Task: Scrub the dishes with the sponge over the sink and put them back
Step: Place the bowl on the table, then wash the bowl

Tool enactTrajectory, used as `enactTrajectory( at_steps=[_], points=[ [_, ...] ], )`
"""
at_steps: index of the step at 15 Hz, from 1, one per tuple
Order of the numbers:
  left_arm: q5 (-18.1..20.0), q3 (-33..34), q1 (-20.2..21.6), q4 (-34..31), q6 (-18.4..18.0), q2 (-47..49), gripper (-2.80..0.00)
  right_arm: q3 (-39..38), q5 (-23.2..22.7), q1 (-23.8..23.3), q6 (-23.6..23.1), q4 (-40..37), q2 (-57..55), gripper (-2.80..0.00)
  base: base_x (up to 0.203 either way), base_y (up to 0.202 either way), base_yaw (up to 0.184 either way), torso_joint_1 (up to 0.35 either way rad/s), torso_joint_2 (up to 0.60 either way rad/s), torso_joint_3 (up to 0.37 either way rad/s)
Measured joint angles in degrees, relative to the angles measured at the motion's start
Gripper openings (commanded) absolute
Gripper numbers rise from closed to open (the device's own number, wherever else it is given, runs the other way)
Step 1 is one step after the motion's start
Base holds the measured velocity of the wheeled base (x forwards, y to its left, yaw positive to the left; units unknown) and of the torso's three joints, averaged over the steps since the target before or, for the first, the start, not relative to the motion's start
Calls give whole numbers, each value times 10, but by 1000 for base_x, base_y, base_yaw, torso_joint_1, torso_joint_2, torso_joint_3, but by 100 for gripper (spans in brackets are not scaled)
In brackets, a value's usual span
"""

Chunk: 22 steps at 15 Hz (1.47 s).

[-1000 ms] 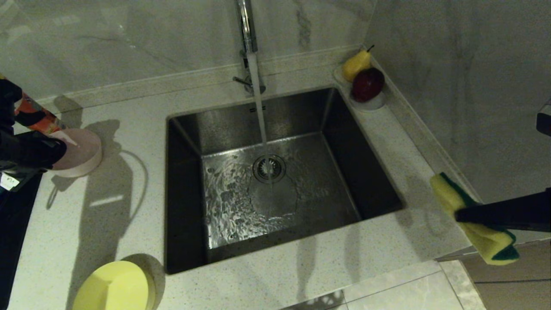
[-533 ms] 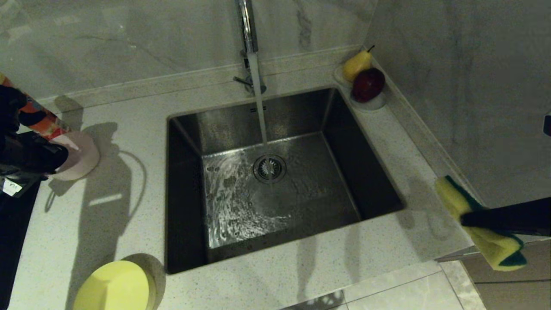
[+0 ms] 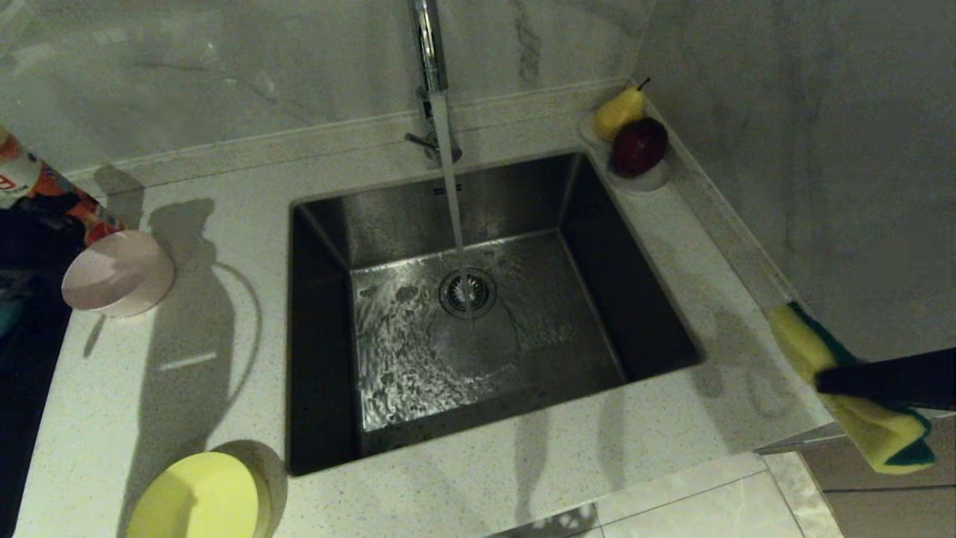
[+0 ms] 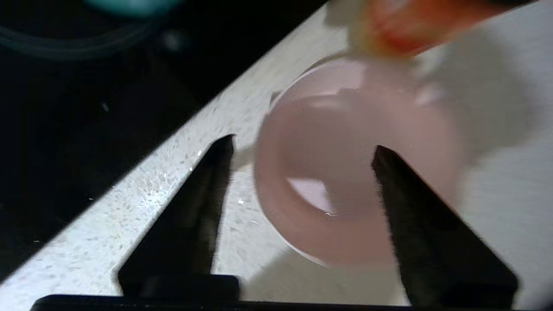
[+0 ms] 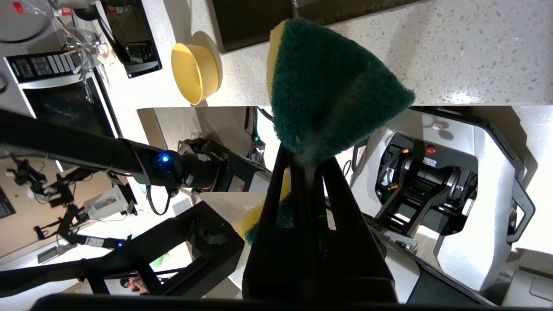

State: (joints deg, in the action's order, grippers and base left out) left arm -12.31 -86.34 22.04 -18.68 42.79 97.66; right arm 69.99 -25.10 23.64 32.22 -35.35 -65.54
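left claw [image 4: 298,151]: spread, straddling pink bowl [image 3: 118,273] (on worktop [image 3: 224,388], far left) | right claw [image 5: 302,166]: pinching sponge [image 3: 851,388], right of sink [image 3: 478,306]

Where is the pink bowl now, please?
In the head view the pink bowl stands on the counter at the far left, left of the sink, beside an orange-red packet.

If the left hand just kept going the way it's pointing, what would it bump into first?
Most likely the pink bowl: the left hand is open, its fingers either side of the near rim. Beyond stands an orange-labelled container.
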Motion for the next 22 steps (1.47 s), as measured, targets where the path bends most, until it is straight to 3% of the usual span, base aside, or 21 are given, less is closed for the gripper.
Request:
enactTrajectory(
  at_steps=[1, 4, 8, 10, 14, 18, 22],
  points=[
    [0, -4, 0, 0, -8, -20, -280, -2, 0, 0, 0, -1, 2, -280, 0, 0, 0, 0, 0, 0],
    [5, -15, -8, -34, -44, -81, -280, -11, 1, 0, 0, -1, 8, -280, 0, 0, 0, 0, 0, 0],
    [99, -19, -27, -152, -106, -152, -280, -23, 3, -2, -1, 3, 15, -280, 0, 0, 0, 0, 0, 0],
    [111, -13, -30, -223, -143, -178, -280, -32, 3, -9, -3, 4, 18, -280, 0, 0, 0, 0, 0, 0],
    [121, 80, -34, -290, -219, -238, -280, -42, 1, -32, -6, 5, 16, -280, 0, 0, 0, 0, 0, 0],
    [124, 185, -35, -339, -237, -304, -280, -47, 1, -59, -6, 17, -5, -280, 0, 0, 0, 0, 0, 0],
    [152, 255, -35, -347, -238, -367, -280, -53, 5, -67, -4, 17, -30, -280, 0, 0, 0, 0, 0, 0]
  ],
)
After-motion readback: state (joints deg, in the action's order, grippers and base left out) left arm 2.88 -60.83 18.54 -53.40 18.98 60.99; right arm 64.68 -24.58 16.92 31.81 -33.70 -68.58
